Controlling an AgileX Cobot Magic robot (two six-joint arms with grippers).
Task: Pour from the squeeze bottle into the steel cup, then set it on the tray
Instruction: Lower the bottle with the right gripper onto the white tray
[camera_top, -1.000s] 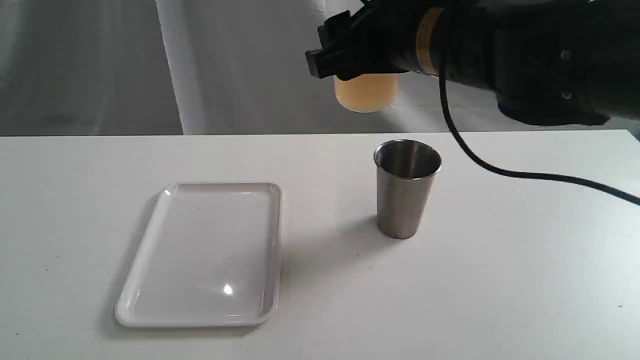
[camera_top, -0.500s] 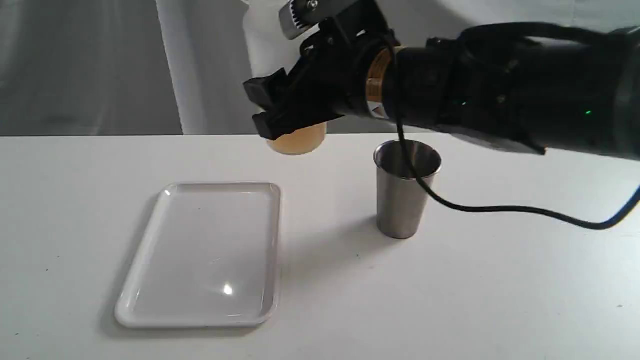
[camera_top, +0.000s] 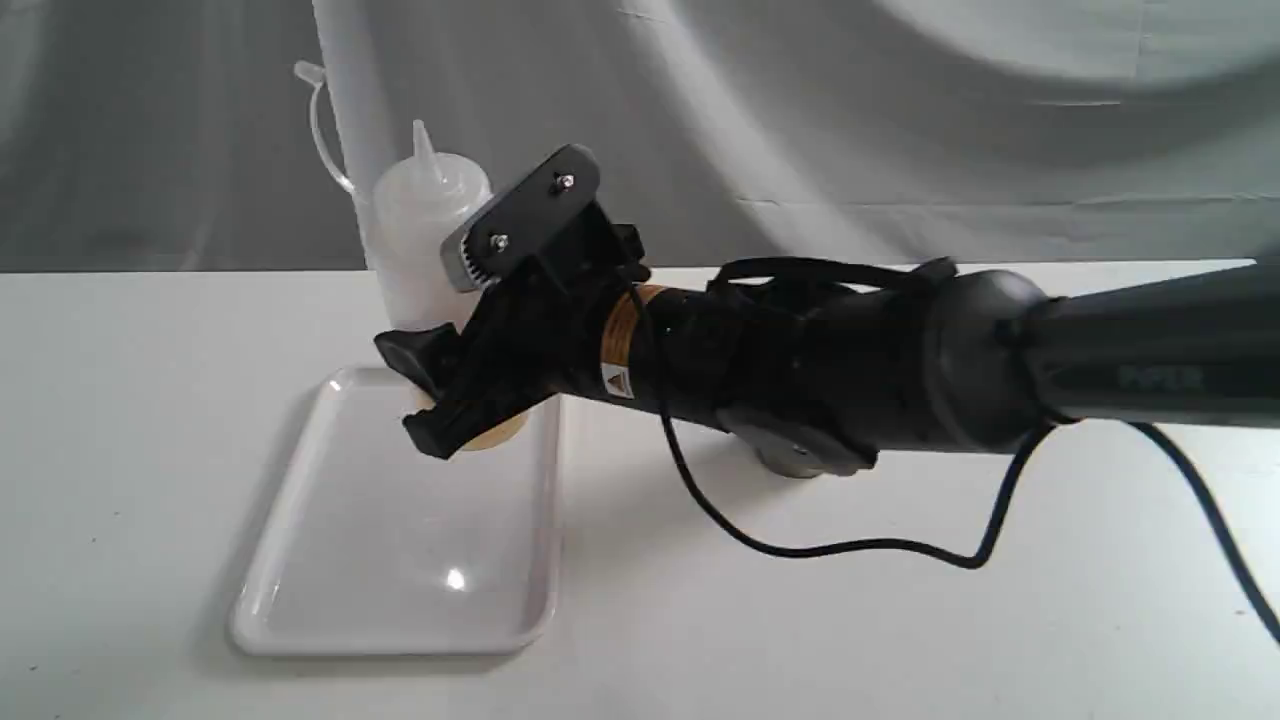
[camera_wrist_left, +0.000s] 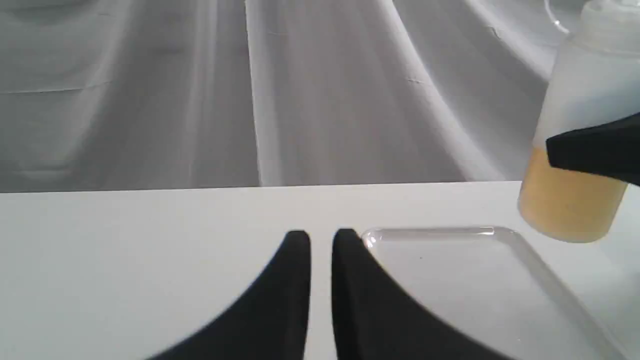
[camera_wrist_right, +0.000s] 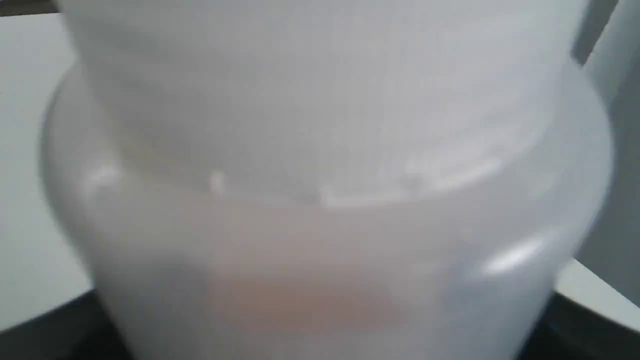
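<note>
A grey cloth backdrop (camera_top: 800, 130) hangs in folds across the upper frame of the exterior view; below it a white table (camera_top: 900, 640) fills the rest, its far edge a straight line just above mid-height. The tray (camera_top: 400, 560) lies at lower left, long side running away from the camera, its low rim apart from the table's edges; bare tabletop shows to its left and along the bottom of the frame.

The right arm reaches in from the right edge and crosses the middle; the right gripper (camera_top: 430, 395) pinches the squeeze bottle (camera_top: 425, 230) low on its body, one finger on either side. The bottle stands nearly upright over the tray's far right corner, nozzle up, cap strap (camera_top: 318, 120) looping off to the upper left, amber liquid in its lower part; whether its base touches the tray cannot be told. The right wrist view is filled by the bottle (camera_wrist_right: 320, 200), blurred. A black cable (camera_top: 850, 548) sags from the arm onto the table at lower centre. The steel cup is hidden behind the arm.

In the left wrist view the left gripper (camera_wrist_left: 321, 237) hovers well above the table, jaws drawn nearly together with only a thin slit, nothing between them; the bottle (camera_wrist_left: 575, 200) shows at the right edge.
</note>
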